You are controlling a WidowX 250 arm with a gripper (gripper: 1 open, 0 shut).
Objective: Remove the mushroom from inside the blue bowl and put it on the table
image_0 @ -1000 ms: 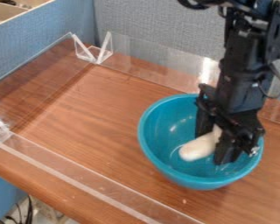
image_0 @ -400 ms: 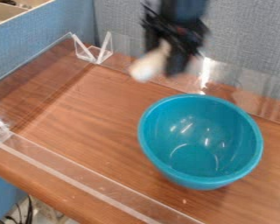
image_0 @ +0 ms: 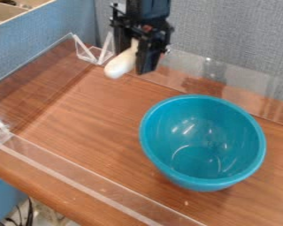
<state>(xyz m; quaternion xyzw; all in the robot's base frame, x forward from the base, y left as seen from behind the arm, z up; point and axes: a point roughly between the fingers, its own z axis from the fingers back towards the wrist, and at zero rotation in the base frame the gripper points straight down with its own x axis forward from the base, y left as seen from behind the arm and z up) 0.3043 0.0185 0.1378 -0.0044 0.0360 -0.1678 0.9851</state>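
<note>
My gripper [image_0: 137, 65] hangs above the back of the table [image_0: 85, 124], left of the blue bowl [image_0: 203, 141], and is shut on the mushroom [image_0: 120, 64]. The mushroom's cream-white cap sticks out to the left of the black fingers [image_0: 150, 57]; its stem runs up between them. The glossy turquoise bowl sits at the right of the wood-grain tabletop and holds nothing.
Low clear acrylic walls [image_0: 61, 172] edge the tabletop, with a clear bracket [image_0: 95, 51] at the back left corner. A blue-grey partition [image_0: 215, 26] rises behind. A cardboard box [image_0: 20, 18] stands at the far left.
The gripper lifted the mushroom out of the bowl and carried it up and left, to a spot over the back of the table. The bowl stayed in place.
</note>
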